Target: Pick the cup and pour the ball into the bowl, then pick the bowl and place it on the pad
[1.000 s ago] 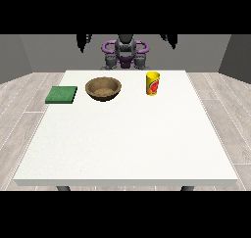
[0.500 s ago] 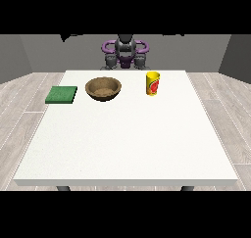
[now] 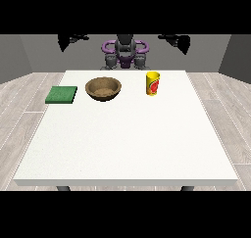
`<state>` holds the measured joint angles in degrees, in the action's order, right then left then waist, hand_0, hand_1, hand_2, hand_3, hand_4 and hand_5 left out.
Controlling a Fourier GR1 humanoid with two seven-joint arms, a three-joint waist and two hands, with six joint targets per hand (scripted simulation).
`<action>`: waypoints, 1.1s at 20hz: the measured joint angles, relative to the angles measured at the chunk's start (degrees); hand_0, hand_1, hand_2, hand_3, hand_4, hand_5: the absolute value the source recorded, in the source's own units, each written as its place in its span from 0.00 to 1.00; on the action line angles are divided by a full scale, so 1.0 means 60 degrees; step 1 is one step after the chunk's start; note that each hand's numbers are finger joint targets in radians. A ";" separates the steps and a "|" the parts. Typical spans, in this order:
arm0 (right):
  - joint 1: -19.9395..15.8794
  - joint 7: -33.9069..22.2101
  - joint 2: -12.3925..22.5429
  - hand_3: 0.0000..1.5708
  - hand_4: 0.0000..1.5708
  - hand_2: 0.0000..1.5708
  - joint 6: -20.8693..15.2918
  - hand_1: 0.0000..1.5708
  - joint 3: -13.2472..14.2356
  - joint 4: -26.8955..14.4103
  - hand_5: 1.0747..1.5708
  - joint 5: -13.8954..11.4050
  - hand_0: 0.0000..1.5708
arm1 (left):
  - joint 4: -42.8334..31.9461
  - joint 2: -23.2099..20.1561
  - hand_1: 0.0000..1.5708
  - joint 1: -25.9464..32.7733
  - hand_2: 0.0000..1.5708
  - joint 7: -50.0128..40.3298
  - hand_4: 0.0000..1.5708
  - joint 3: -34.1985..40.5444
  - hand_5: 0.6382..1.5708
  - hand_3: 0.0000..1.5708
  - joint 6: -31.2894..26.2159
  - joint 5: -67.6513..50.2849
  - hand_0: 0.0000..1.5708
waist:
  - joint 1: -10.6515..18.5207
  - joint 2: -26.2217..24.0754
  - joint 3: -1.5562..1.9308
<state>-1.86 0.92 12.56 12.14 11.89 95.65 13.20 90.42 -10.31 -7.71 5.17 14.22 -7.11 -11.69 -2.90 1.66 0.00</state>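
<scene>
A yellow cup [image 3: 153,83] with a red mark stands upright at the table's far right of centre; no ball shows inside it from here. A brown wooden bowl [image 3: 103,89] sits to its left. A flat green pad [image 3: 62,94] lies near the table's far left edge. Both hands are raised high beside the robot's head, far behind and above these objects. The hand at the view's left [image 3: 78,37] and the hand at the view's right [image 3: 169,37] hold nothing, and their fingers look stretched out.
The white table [image 3: 127,144] spreads wide towards the camera. The robot's torso [image 3: 125,53] stands behind the table's far edge. Grey floorboards surround the table.
Both arms have come down slightly and spread a little outward from above to head height. Cup, bowl and pad have not moved.
</scene>
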 measured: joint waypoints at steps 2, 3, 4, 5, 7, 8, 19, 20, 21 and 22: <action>-0.0105 0.0334 -0.0012 0.00 0.00 0.00 0.0075 0.00 0.0056 -0.0316 1.00 -0.0069 0.00 | -0.0355 0.0106 0.00 -0.0030 0.00 0.0627 0.00 -0.0080 0.95 0.00 -0.0049 0.0195 0.00 | 0.0036 0.0282 -0.0001; -0.0133 0.0550 -0.0029 0.00 0.00 0.00 0.0131 0.00 0.0061 -0.0433 1.00 -0.0115 0.00 | -0.0613 0.0109 0.00 -0.0126 0.00 0.0943 0.00 -0.0055 0.95 0.00 -0.0041 0.0290 0.00 | -0.0020 0.0437 -0.0001; -0.0230 0.0736 -0.0041 0.00 0.00 0.00 0.0127 0.00 0.0052 -0.0530 1.00 -0.0207 0.00 | -0.0832 0.0218 0.00 -0.0198 0.00 0.1292 0.00 -0.0118 0.95 0.00 0.0022 0.0436 0.00 | -0.0050 0.0632 0.0000; -0.0239 0.0777 -0.0063 0.00 0.00 0.00 0.0159 0.00 0.0020 -0.0575 1.00 -0.0235 0.00 | -0.1167 0.0277 0.00 -0.0271 0.00 0.1565 0.00 -0.0121 0.95 0.00 0.0084 0.0540 0.00 | -0.0110 0.0677 -0.0001; -0.0328 0.0941 -0.0072 0.00 0.00 0.00 0.0201 0.00 0.0001 -0.0619 1.00 -0.0289 0.00 | -0.1741 0.0494 0.00 -0.0270 0.00 0.2352 0.00 -0.0214 0.94 0.00 0.0239 0.0865 0.00 | -0.0214 0.0898 -0.0001; -0.0470 0.0976 0.0014 0.00 0.00 0.00 0.0235 0.00 0.0094 -0.0694 1.00 -0.0248 0.00 | -0.1978 0.0667 0.00 -0.0280 0.00 0.2655 0.00 -0.0324 0.95 0.00 0.0366 0.1033 0.00 | -0.0229 0.0990 -0.0001; -0.0810 0.2003 0.0173 0.00 0.00 0.00 0.0807 0.00 0.0298 -0.1500 1.00 -0.0243 0.00 | -0.5630 0.1100 0.00 -0.1662 0.00 0.5546 0.00 -0.0126 0.94 0.00 0.1264 0.1650 0.00 | -0.0678 0.1788 -0.0003; -0.0758 0.2095 0.0118 0.00 0.00 0.00 0.0822 0.00 0.0232 -0.1554 1.00 -0.0323 0.00 | -0.5971 0.1073 0.00 -0.1849 0.00 0.5693 0.00 -0.0092 0.94 0.00 0.1304 0.1660 0.00 | -0.0709 0.1788 -0.0005; -0.0845 0.2178 0.0218 0.00 0.00 0.00 0.0877 0.00 0.0381 -0.1809 1.00 -0.0269 0.00 | -0.6179 0.1032 0.00 -0.1919 0.00 0.5795 0.00 -0.0107 0.95 0.00 0.1278 0.1679 0.00 | -0.0627 0.1766 -0.0003; -0.0881 0.2218 0.0185 0.00 0.00 0.00 0.0821 0.00 0.0386 -0.1938 1.00 -0.0321 0.00 | -0.6460 0.1085 0.00 -0.1977 0.00 0.5940 0.00 -0.0165 0.95 0.00 0.1334 0.1741 0.00 | -0.0584 0.1700 -0.0003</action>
<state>-7.15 14.22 13.67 17.06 14.21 84.02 11.27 51.65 -3.80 -19.57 40.81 13.22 0.90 -1.24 -6.41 11.86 -0.02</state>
